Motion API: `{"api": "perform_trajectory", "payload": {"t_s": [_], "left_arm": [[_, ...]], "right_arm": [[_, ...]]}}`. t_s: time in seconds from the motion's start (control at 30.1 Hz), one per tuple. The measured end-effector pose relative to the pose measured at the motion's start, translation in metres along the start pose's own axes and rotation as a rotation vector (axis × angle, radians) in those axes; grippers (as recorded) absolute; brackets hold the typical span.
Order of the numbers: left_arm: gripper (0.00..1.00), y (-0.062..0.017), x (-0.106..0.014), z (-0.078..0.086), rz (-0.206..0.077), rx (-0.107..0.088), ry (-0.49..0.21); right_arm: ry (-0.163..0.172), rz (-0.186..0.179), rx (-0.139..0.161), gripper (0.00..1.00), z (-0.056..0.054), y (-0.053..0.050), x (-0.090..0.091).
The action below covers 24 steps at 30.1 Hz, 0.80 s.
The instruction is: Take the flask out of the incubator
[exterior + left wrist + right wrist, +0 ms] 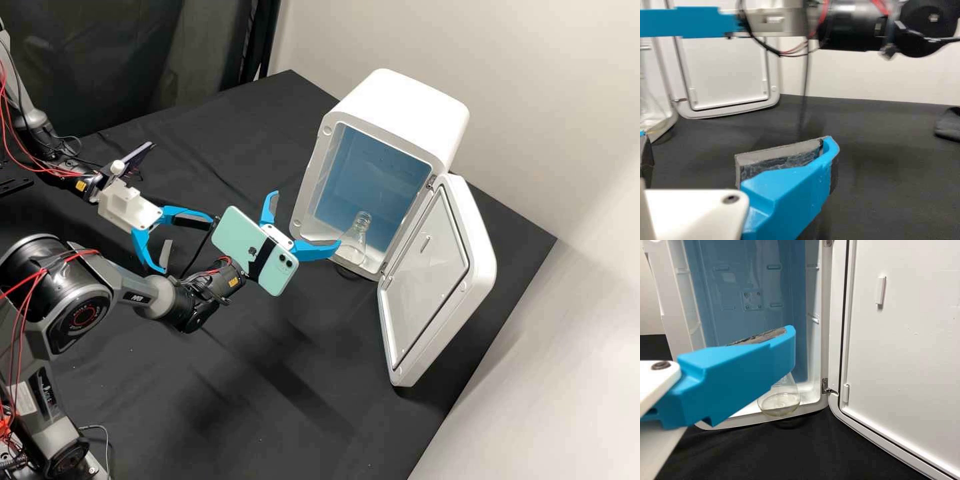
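The white incubator (400, 110) stands at the bench's right with its door (437, 280) swung wide open. A clear glass flask (357, 241) stands upright on its white floor, near the front edge on the hinge side. My right gripper (305, 221) is open just in front of the opening. Its lower finger (320, 249) points at the flask's base, and nothing is held. In the right wrist view that finger (735, 371) partly covers the flask (781, 399). My left gripper (187, 240) hangs open and empty farther left, above the bench.
The open door (900, 350) stands to the right of the opening. The left wrist view has the right arm (855, 22) crossing overhead and the door (725, 65) beyond. Black bench (280, 373) lies bare in front. Cables (27, 153) sit at the far left.
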Motion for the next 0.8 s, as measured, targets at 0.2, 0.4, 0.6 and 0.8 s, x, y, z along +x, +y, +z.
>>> {"api": "perform_trajectory", "payload": {"t_s": [0.2,0.4,0.6,0.8], "left_arm": [[1.0,0.008,0.001,-0.025,0.023,0.007,0.058],[1.0,0.0109,0.001,-0.044,0.036,0.001,0.11],[1.0,0.0059,0.002,-0.047,0.017,-0.004,0.119],[1.0,0.0058,0.001,-0.05,0.016,-0.006,0.13]], "right_arm": [[0.0,0.0,0.0,1.0,0.0,0.0,0.0],[0.0,0.0,0.0,1.0,0.0,0.0,0.0],[0.0,0.0,0.0,1.0,0.0,0.0,0.0],[0.0,0.0,0.0,1.0,0.0,0.0,0.0]]}}
